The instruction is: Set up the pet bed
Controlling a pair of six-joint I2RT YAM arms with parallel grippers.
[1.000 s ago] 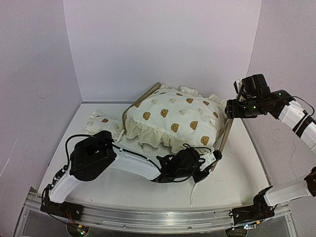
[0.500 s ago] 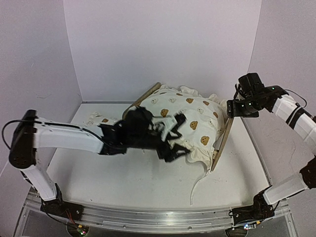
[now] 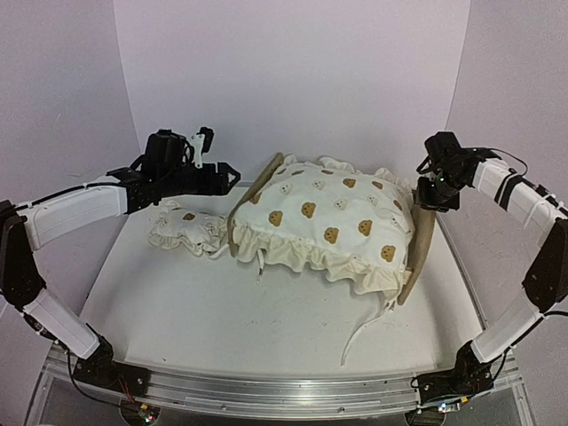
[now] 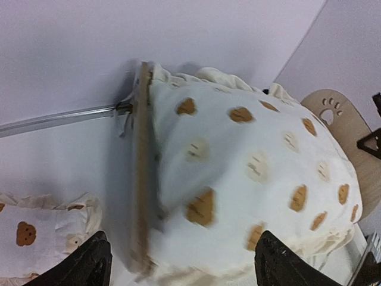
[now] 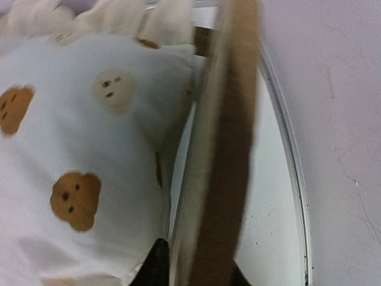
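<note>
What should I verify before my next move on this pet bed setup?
1. Large cream bear-print ruffled cushion lying on the light-wood pet bed frame: ok.
2. Small cream bear-print pillow placed on the bed: not ok; it lies on the white table, left of the frame.
3. Left claw free to pick: ok; it is open, empty and raised near the pillow.
4. Right claw gripping the rounded paw-print headboard: ok; the board runs between its fingers, though the right wrist view is blurred.
5. Cream cushion tie tucked in: not ok; it trails loose across the table.
</note>
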